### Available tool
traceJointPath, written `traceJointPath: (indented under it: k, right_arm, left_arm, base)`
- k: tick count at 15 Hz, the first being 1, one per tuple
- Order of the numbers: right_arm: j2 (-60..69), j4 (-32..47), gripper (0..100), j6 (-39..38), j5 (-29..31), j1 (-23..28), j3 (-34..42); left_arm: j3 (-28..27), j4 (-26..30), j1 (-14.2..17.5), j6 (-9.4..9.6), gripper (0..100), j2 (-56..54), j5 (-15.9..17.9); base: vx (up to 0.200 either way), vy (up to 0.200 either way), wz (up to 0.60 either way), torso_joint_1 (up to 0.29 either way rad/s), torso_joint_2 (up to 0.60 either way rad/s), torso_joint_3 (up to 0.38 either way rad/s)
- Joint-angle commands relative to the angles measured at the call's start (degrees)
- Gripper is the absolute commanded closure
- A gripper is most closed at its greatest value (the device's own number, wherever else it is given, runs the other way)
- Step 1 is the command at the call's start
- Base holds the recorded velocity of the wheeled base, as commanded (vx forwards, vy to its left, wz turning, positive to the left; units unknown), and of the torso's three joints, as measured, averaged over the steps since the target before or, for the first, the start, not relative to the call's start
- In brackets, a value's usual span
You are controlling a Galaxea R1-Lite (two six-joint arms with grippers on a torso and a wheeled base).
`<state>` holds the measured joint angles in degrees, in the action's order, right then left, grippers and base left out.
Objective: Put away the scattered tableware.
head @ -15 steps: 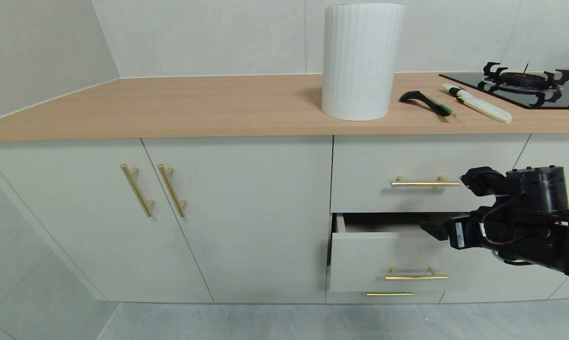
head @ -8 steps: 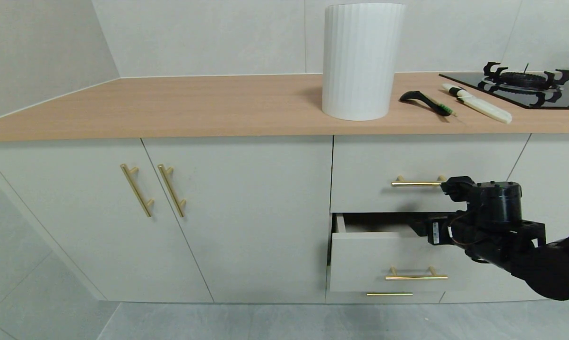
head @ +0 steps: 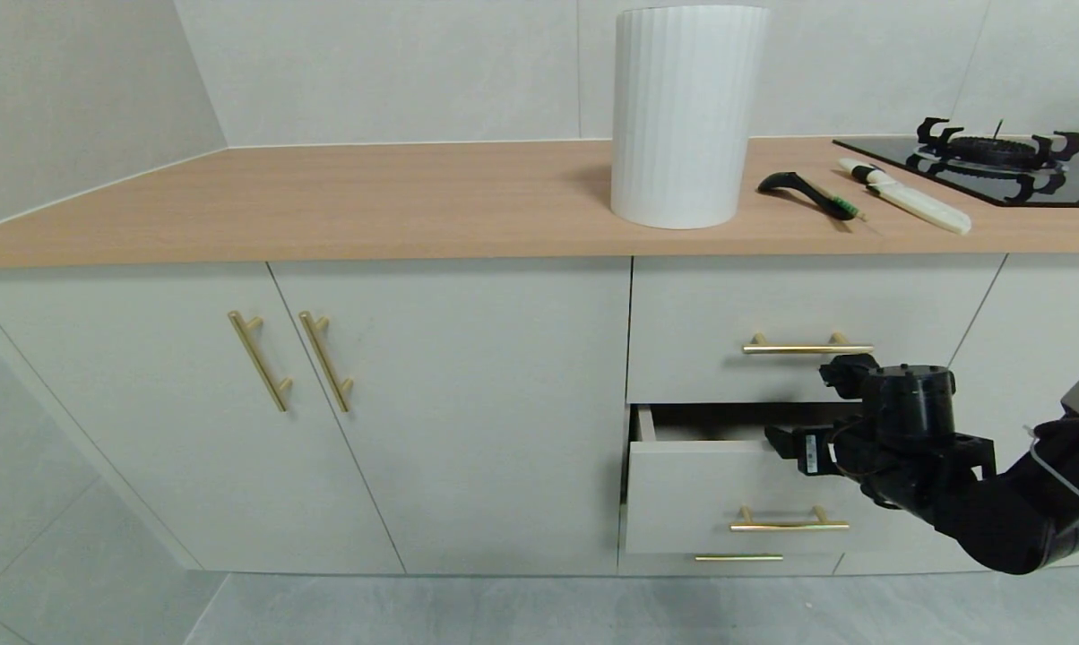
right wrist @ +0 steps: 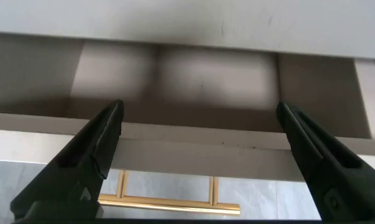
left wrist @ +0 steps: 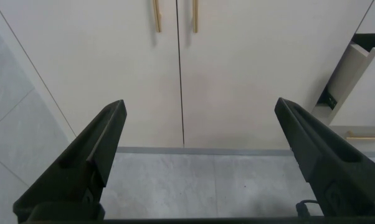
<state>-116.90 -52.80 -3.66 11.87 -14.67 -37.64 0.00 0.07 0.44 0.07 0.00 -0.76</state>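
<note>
Leftward over the last second, the right gripper (head: 781, 441) has come in from the far right edge and now sits at the upper lip of the part-open drawer (head: 710, 488). Its jaws are spread wide with nothing between them, and the right wrist view looks past them into the drawer's shadowed cavity. At the left, two cupboard doors (head: 324, 403) with gold bar handles stand closed under the wooden bench (head: 369, 197). The left gripper (left wrist: 200, 107) is likewise wide open and empty, facing those doors and the grey floor. Further along the bench stands a tall white ribbed canister (head: 683, 116). To its right lies the tableware: a black-handled utensil (head: 807, 193) and, just beside it but apart, a white knife (head: 907, 197), near the black hob (head: 996, 166) at the far right.
</note>
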Motion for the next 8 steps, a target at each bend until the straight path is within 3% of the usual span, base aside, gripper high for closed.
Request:
traceJointPath:
  k: [1, 8]
  right_arm:
    - [-0.3, 0.3, 0, 0.1, 0.0, 0.0, 0.2]
    - [2.4, 4.7, 0, 0.1, -0.2, 0.0, 0.5]
  left_arm:
    - [0.0, 0.0, 0.0, 0.01, 0, 0.1, 0.0]
    - [0.0, 0.0, 0.0, 0.01, 0, 0.1, 0.0]
  base:
    - [0.0, 0.0, 0.0, 0.0, 0.0, 0.0]
    - [0.0, 0.0, 0.0, 0.0, 0.0, 0.0]
